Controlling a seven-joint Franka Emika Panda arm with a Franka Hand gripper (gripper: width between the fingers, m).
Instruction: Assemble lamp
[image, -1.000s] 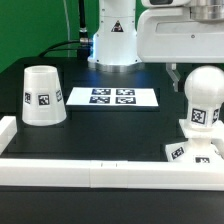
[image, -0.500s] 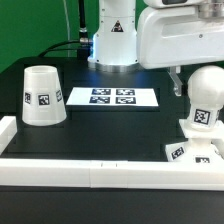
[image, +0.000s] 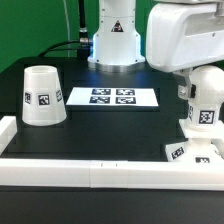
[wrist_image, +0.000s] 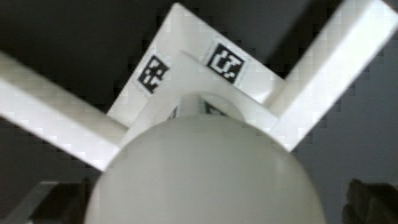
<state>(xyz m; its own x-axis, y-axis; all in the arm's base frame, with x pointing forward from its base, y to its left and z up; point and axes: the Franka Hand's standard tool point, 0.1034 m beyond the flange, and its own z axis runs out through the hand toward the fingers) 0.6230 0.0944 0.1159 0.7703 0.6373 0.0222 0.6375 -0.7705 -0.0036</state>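
Black desk (image: 110, 130) against a green backdrop (image: 30, 30): the bulb (image: 207, 100) stands upright on the base (image: 195, 151) at the exterior view's right, directly under the hand (wrist_image: 210, 203), whose fingers (wrist_image: 54, 205) flank it, grip not discernible.

The bulb (wrist_image: 196, 160) under me looks like smooth white plastic with a soft satin sheen (no sharp glints). The shade (image: 42, 96) and base (image: 185, 150) look like the same plastic. The table (image: 110, 135) is matt black, and my arm casing (image: 185, 40) is a glossier white.
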